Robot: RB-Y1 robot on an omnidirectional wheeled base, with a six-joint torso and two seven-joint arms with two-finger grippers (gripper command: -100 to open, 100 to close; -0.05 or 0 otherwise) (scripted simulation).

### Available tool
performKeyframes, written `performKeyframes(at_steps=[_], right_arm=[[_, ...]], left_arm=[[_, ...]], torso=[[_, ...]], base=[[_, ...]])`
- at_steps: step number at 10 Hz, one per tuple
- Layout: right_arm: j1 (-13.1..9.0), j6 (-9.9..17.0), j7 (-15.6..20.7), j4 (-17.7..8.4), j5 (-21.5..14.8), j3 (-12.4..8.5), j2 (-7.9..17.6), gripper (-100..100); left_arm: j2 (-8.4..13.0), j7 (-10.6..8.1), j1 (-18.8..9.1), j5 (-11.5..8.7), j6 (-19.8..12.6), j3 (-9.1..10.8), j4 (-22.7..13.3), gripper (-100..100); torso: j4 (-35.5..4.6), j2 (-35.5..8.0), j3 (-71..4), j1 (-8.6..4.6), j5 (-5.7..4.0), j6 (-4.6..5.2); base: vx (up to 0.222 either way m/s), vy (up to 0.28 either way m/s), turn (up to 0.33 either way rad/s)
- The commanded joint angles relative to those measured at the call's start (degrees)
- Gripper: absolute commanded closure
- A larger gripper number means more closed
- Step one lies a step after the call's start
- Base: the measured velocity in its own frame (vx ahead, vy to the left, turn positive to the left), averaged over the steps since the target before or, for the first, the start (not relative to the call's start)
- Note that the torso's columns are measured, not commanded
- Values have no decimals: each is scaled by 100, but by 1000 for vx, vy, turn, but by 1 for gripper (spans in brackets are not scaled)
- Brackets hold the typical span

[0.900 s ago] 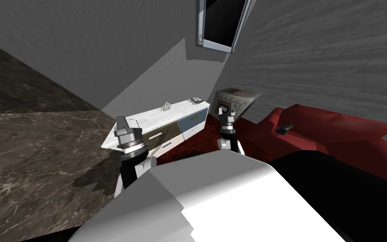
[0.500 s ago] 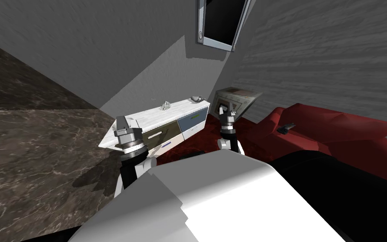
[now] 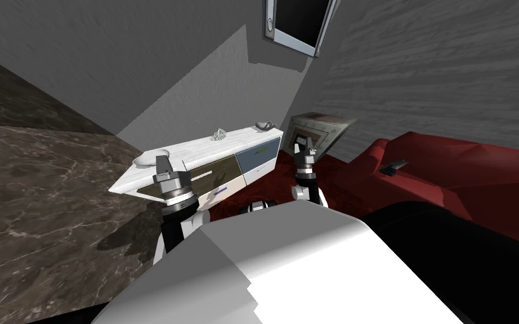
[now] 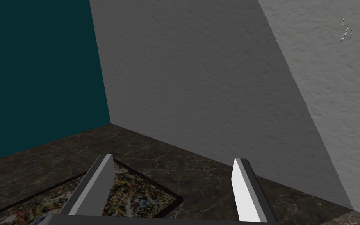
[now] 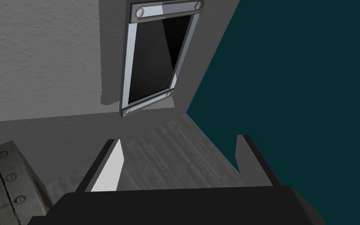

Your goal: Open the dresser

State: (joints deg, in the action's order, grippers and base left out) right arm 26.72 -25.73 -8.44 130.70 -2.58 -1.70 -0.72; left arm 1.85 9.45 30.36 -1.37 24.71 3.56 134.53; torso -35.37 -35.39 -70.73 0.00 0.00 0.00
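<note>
The dresser is a long, low unit with a white top, standing against the grey wall ahead of me. Its front has an olive-brown panel with a pale bar handle and a blue-grey panel with a small green handle; both look closed. My left gripper is raised in front of the dresser's left part, pointing up, and stands open and empty. My right gripper is raised beyond the dresser's right end, also open and empty.
On the dresser top lie a white dish, a crumpled ornament and a small grey object. A tilted grey cabinet stands to the right, then red furniture on a red rug. Dark marble floor lies to the left.
My viewpoint has shifted: the dresser now shows more of its left end, with the white dish in sight. Both arms keep their raised pose and stay open.
</note>
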Motion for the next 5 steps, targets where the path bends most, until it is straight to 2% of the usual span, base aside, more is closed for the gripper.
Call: performKeyframes(at_steps=[1,2,3,5], right_arm=[[0,0,0,0,0,0,0,0],[1,0,0,-2,0,0,-1,0],[2,1,0,-3,0,1,-1,0],[2,0,0,-2,0,1,-2,0]], left_arm=[[211,2,-23,1,23,11,-125,-100],[295,4,-38,1,38,18,-206,-100],[429,7,-78,2,75,36,-414,-100],[511,12,-126,3,122,58,-672,-100]], torso=[[-423,-423,-846,0,0,0],[-610,-609,-1245,-11,-2,0],[-663,-651,-1364,-16,-5,0],[-684,-672,-1394,-21,-6,0]], base=[[31,-40,9],[75,-71,14],[100,-116,19],[118,-150,20]])
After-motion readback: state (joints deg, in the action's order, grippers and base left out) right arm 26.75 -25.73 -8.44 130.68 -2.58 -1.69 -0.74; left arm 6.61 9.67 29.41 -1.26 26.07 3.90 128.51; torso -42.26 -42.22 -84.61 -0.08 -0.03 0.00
